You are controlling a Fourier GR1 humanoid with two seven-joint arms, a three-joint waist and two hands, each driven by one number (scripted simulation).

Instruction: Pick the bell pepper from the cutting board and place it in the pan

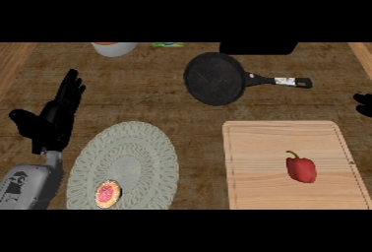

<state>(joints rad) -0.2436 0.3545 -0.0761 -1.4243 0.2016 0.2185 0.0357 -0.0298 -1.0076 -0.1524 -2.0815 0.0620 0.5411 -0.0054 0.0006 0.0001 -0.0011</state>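
No writing can be read; the pale label [285, 81] on the pan [214, 78] handle is illegible

The robot's grey left forearm [30, 183] showed at the lower left, near the left edge of the brown wooden counter [145, 93]. Above it, the black left hand [52, 123] rested open, fingers straight and pointing upward, thumb spread sideways, holding nothing. Only a small black part of the right hand [364, 105] showed at the counter's right edge.

Single head view, looking steeply down, close over the counter [145, 93]
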